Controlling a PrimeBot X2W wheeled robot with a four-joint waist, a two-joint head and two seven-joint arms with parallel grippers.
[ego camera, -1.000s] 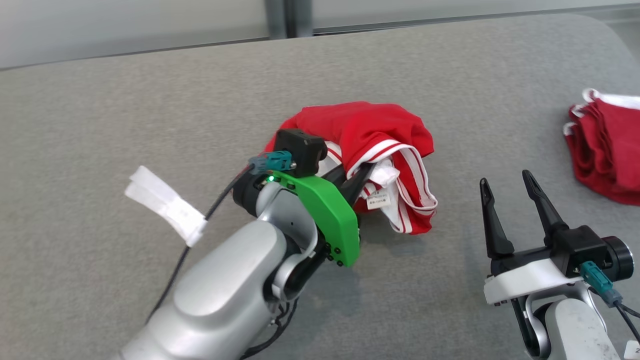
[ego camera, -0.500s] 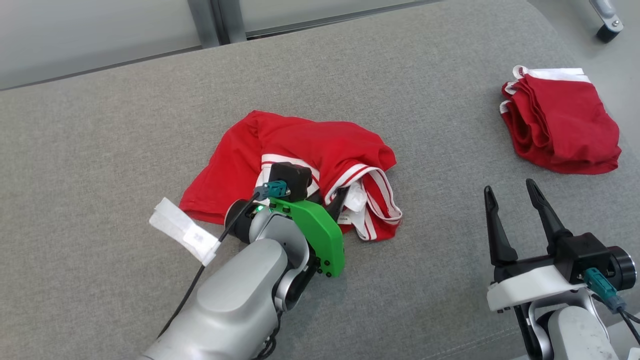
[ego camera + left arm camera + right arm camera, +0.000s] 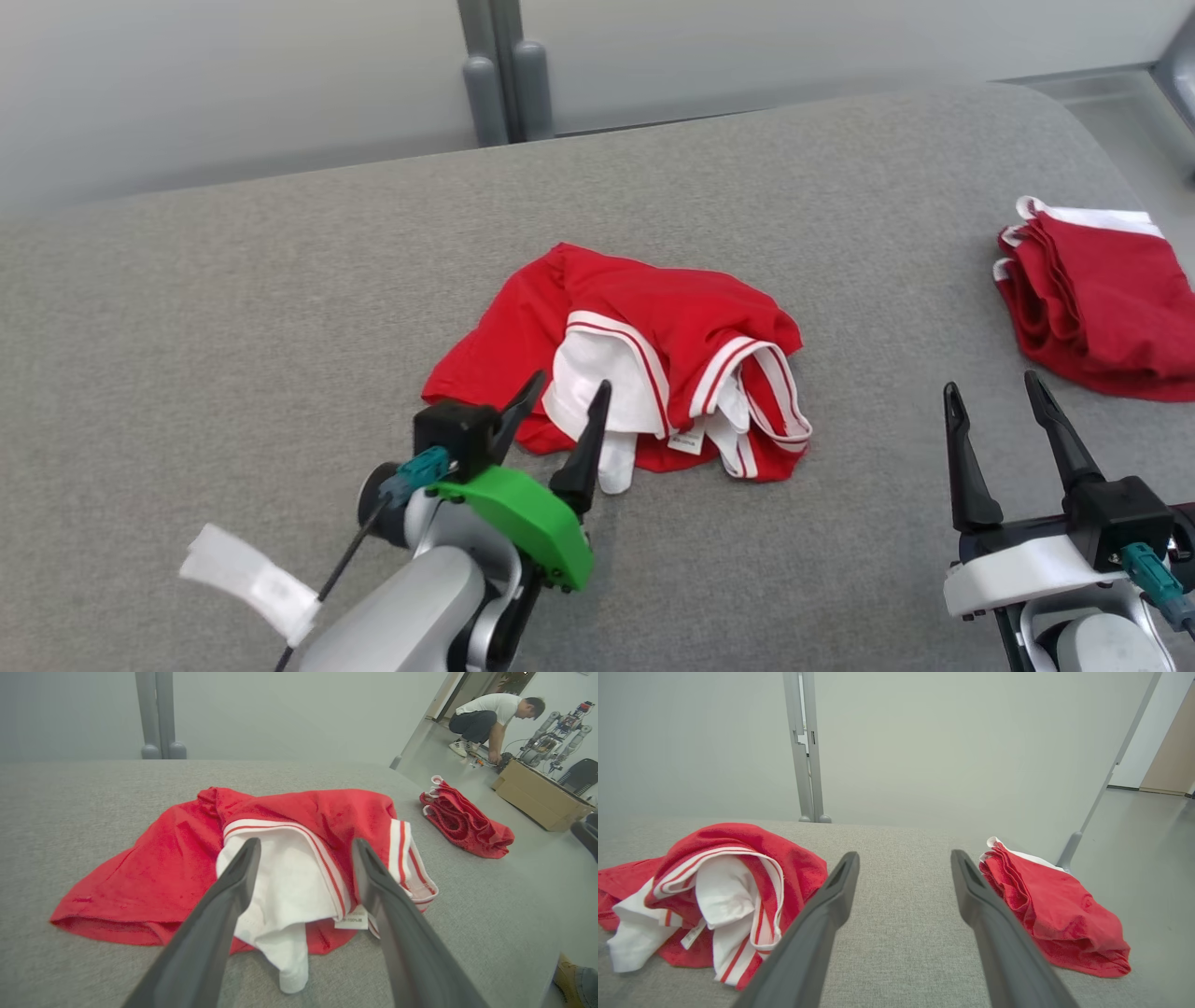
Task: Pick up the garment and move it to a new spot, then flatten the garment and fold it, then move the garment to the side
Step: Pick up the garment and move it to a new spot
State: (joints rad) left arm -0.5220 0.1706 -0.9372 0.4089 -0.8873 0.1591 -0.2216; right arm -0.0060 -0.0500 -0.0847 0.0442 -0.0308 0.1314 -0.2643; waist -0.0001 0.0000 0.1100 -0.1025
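The garment [image 3: 644,345] is red with white lining and white stripes, and it lies crumpled on the grey padded surface [image 3: 233,308] near the middle. In the left wrist view the garment [image 3: 299,826] spreads just beyond the fingertips. My left gripper [image 3: 569,392] is open at the garment's near edge, holding nothing, and its fingers [image 3: 233,891] stand wide apart. My right gripper [image 3: 994,390] is open and empty at the lower right, apart from the cloth. In the right wrist view the garment [image 3: 738,868] lies to the left of the right gripper [image 3: 903,858].
A second red garment [image 3: 1092,299], folded, lies at the right edge of the surface [image 3: 1045,905]. A white tag [image 3: 247,579] hangs on the left arm's cable. In the left wrist view a person [image 3: 490,716] crouches by a cardboard box [image 3: 537,793] on the floor beyond.
My left gripper was shut on the garment and has let it go and opened. The arm has drawn back toward me. The garment now lies spread lower. The head camera has shifted.
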